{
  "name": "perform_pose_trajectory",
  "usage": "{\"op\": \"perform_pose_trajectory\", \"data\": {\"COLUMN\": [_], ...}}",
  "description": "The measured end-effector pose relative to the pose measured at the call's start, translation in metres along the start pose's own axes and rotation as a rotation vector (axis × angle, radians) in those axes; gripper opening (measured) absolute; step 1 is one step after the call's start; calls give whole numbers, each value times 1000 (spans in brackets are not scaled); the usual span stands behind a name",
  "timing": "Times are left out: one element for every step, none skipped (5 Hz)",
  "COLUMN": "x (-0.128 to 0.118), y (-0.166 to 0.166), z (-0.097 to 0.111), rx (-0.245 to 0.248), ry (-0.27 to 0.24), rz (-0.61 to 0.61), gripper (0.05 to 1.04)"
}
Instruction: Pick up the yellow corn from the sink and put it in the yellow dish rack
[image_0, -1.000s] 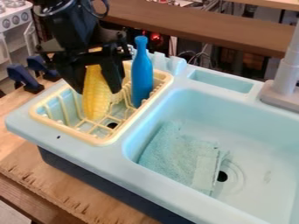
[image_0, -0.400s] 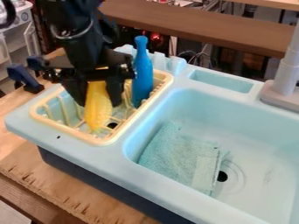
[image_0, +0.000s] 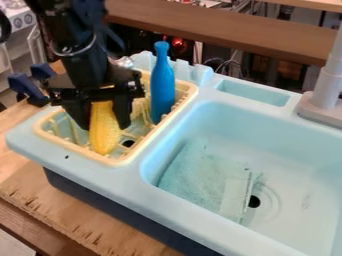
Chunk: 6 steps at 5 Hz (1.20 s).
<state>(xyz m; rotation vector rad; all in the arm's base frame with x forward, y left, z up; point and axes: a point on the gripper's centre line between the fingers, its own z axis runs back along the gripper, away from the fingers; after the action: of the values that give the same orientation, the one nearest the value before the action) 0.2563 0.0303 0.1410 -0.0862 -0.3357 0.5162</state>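
The jaws are closed around the yellow corn (image_0: 105, 131), which hangs steeply between and below them, over the cream rack (image_0: 117, 161). Whether its lower end touches the rack is hard to tell. The blue bottle (image_0: 162, 85) stands close beside the jaws (an easy thing to clip): a sideways swing could knock it. Lowered further, the corn could catch on the rack's bars and twist loose.
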Motion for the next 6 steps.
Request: {"op": "perform_pose_trajectory", "data": {"x": [0, 1, 3, 5, 5, 3], "y": [5, 11, 19, 20, 19, 14], "z": [-8, -24, -31, -33, -32, -32], "rx": [-6, -22, -27, -37, -35, -20], "ry": [10, 58, 78, 101, 107, 113], "rz": [17, 40, 61, 74, 69, 32], "gripper": [701, 701, 701, 771, 1005, 1008]}}
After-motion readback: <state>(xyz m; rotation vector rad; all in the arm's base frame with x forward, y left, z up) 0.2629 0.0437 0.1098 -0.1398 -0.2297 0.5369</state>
